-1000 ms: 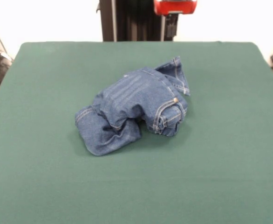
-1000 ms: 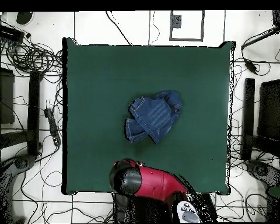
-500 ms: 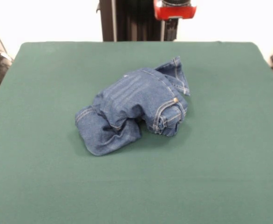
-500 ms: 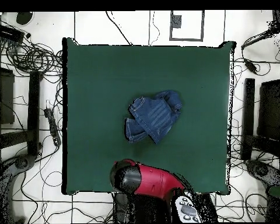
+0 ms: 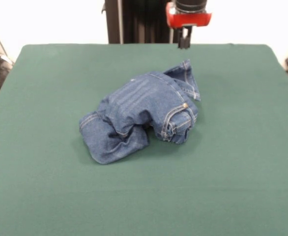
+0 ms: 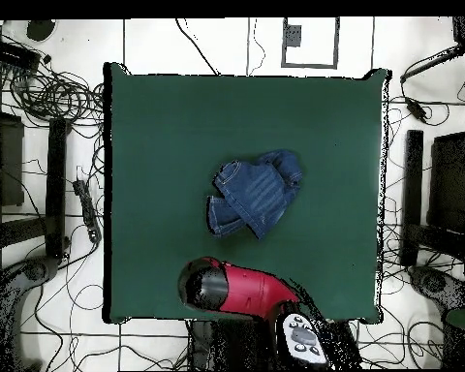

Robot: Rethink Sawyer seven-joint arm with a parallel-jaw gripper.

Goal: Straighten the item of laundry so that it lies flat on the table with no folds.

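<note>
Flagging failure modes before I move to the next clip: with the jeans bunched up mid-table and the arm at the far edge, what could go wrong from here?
1. The jeans lie in a bunched heap with layers folded over each other; a pinch may catch several layers and lift the bundle without unfolding it.
2. The gripper hangs above the table near its far edge, off the heap, so its descent may miss a usable hem.

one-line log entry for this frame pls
jeans: crumpled, mid-table | pincer: above far edge, clear of jeans, closed | flattening: not started
</note>
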